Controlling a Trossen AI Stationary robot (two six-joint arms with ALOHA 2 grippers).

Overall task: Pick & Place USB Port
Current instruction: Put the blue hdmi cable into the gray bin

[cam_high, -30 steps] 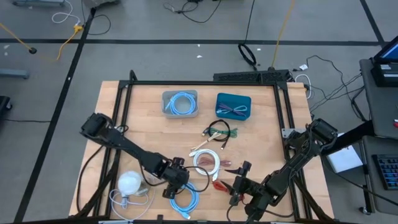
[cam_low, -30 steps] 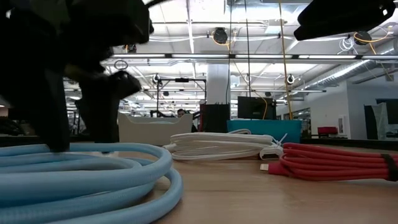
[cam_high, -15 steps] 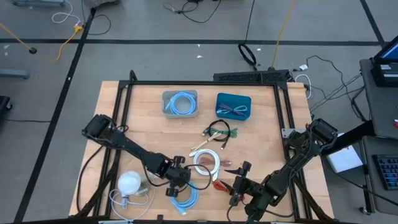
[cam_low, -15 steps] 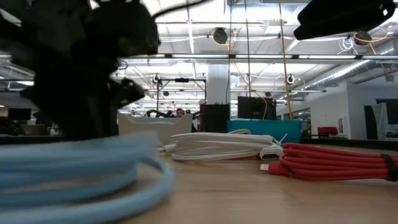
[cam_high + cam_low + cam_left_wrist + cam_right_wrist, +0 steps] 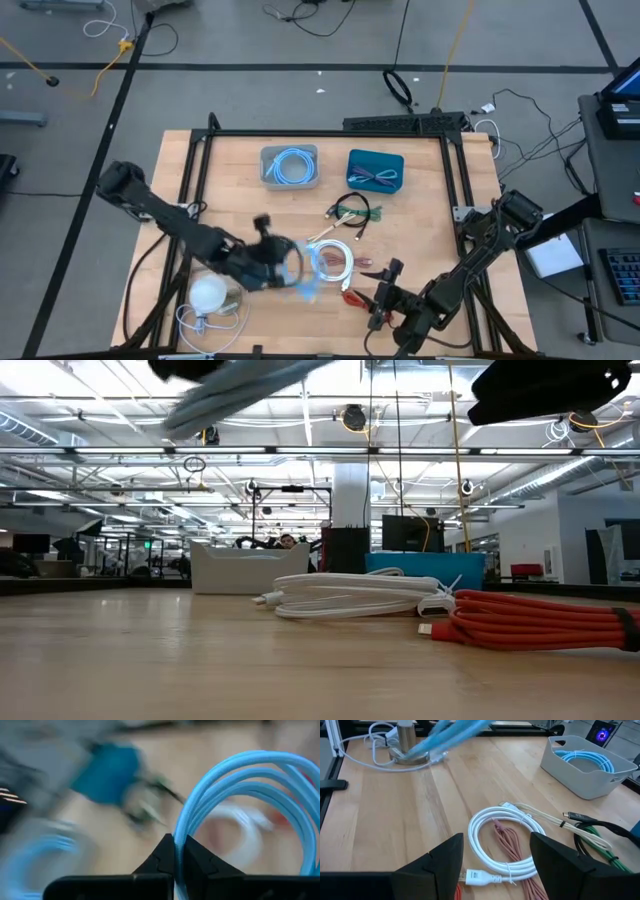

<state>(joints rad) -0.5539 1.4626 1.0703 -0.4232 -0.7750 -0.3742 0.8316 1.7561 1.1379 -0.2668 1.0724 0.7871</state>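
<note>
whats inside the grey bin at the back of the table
The grey bin holds one coiled light blue cable, seen from above and from the right wrist view. Its near wall hides the lower part of the coil there, and whatever lies beneath the coil is covered.

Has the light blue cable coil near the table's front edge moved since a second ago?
Yes. The left hand has lifted the light blue cable coil toward the white cable coil.

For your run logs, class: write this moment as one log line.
left gripper: shut on light blue cable, lifted | right gripper: open, idle
</note>
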